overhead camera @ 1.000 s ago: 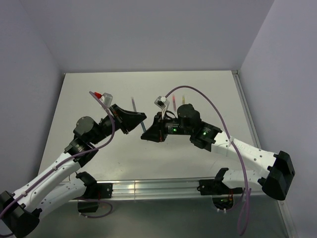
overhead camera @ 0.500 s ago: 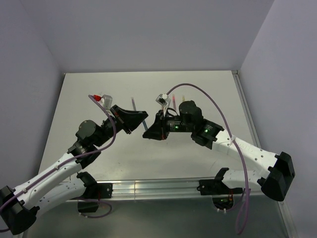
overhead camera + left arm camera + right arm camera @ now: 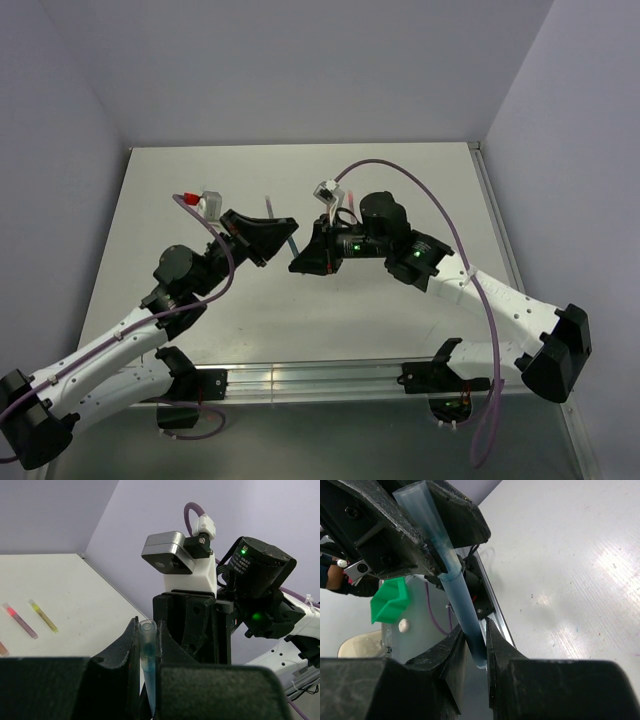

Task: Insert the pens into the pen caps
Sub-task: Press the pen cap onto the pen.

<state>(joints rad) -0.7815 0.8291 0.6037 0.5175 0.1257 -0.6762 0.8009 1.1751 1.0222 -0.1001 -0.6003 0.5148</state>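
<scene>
The left tool (image 3: 148, 625), clamped on the cap (image 3: 427, 520), and the right tool (image 3: 476, 630), clamped on the blue pen (image 3: 462, 610), had barely moved.

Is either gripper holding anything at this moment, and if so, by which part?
Both hold one pale blue pen: the left gripper clamps its wider, open-ended section; the right gripper pinches the narrower opposite end.
</scene>
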